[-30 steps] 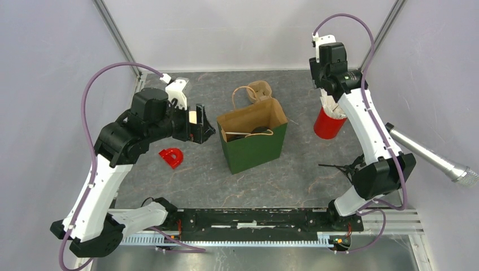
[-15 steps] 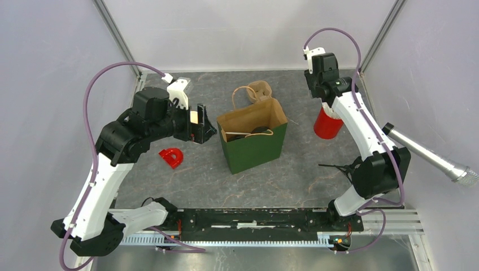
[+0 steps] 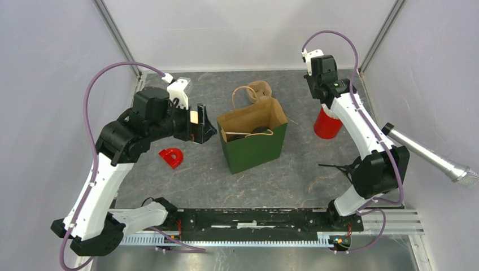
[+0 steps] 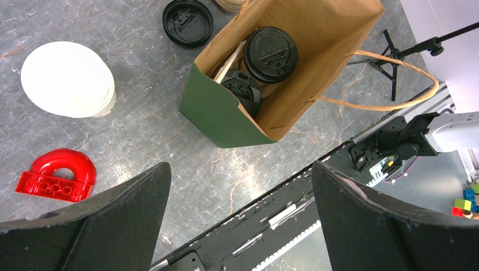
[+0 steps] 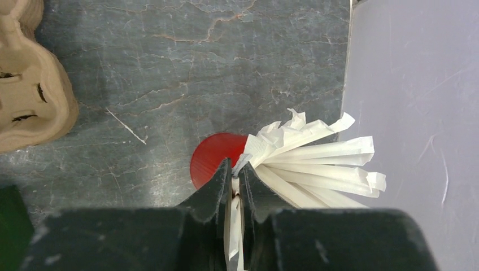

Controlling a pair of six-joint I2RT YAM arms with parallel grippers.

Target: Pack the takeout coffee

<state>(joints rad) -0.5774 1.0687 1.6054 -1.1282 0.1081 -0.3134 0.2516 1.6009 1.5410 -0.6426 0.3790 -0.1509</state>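
Observation:
A green and brown paper bag (image 3: 251, 138) (image 4: 226, 118) stands open in the middle of the table. Inside it, in the left wrist view, stands the takeout coffee (image 4: 270, 47), only its black lid showing, with another black-lidded cup (image 4: 242, 90) and a white straw beside it. My left gripper (image 3: 202, 125) (image 4: 240, 169) hangs open just left of the bag, holding nothing. My right gripper (image 5: 236, 175) (image 3: 326, 103) is above the red cup of white straws (image 5: 214, 158) (image 3: 326, 123), shut on one wrapped straw (image 5: 233, 226).
A stack of plain white cups (image 4: 68, 79), a loose black lid (image 4: 187, 21) and a red toy piece (image 3: 171, 157) lie left of the bag. A cardboard cup carrier (image 3: 260, 90) (image 5: 28, 84) sits behind it. A microphone (image 3: 429, 155) and small tripod (image 3: 342, 167) are at the right.
The right wrist has come down a little over the red cup, and its jaws have closed onto a straw. The left arm has stayed still.

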